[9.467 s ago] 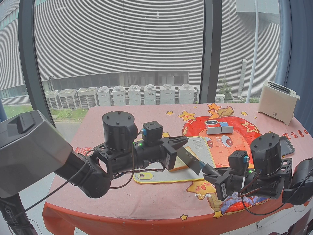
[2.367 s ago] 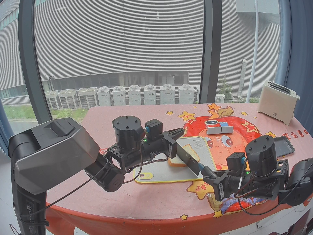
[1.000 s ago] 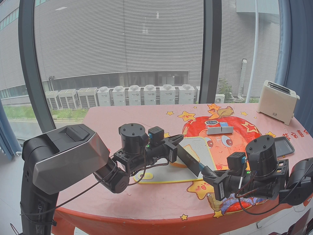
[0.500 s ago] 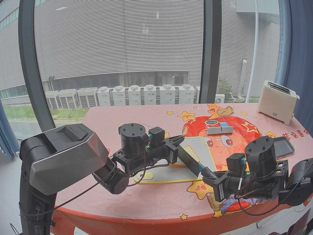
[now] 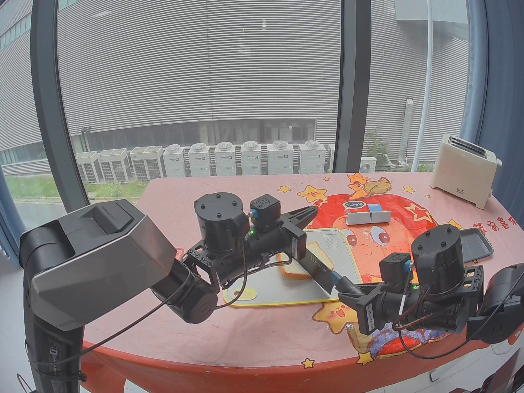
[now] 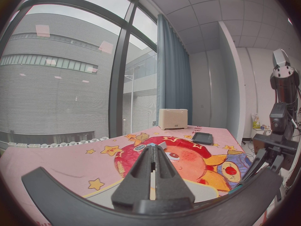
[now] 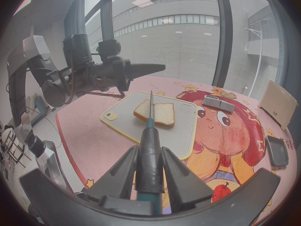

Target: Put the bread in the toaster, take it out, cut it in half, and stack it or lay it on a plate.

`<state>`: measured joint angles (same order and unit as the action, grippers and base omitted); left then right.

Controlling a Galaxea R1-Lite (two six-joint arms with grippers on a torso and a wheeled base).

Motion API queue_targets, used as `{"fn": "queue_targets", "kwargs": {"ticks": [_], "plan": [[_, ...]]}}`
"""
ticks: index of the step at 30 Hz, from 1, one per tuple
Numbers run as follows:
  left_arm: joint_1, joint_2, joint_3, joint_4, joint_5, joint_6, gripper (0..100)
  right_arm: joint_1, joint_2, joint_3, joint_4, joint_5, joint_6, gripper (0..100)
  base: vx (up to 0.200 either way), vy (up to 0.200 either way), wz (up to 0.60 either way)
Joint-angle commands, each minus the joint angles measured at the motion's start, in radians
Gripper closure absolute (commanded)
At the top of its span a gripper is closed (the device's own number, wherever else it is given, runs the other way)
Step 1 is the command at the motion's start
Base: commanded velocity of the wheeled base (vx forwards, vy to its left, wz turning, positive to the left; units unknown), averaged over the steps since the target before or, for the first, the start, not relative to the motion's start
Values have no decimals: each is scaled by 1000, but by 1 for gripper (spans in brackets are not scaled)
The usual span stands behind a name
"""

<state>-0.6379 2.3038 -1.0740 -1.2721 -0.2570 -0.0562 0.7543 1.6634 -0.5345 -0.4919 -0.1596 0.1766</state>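
Cutting looks the step in hand: the right gripper (image 7: 150,149) pinches the knife (image 7: 150,132), blade lined across the bread (image 7: 162,113) on the cutting board (image 7: 125,124), so the next move probably needs a straight downward press.

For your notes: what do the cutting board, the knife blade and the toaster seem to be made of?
The cutting board looks like matte plastic: pale grey, moulded yellow rim. The knife blade seems metal with a dull dark coating. The toaster has a smooth cream casing, plastic or painted metal.
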Motion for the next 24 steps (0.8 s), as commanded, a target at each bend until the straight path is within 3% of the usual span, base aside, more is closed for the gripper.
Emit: {"fn": "queue_targets", "kwargs": {"ticks": [1,11,24], "plan": [[-23,-6,16,-3,-1,1,100,0,-2,-1,-2,0,0,100,0,0,0],[-11,111,14,53,-8,4,100,-1,-2,1,-2,0,0,100,0,0,0],[-13,128,17,53,-8,4,100,0,6,8,12,0,0,100,0,0,0]]}}
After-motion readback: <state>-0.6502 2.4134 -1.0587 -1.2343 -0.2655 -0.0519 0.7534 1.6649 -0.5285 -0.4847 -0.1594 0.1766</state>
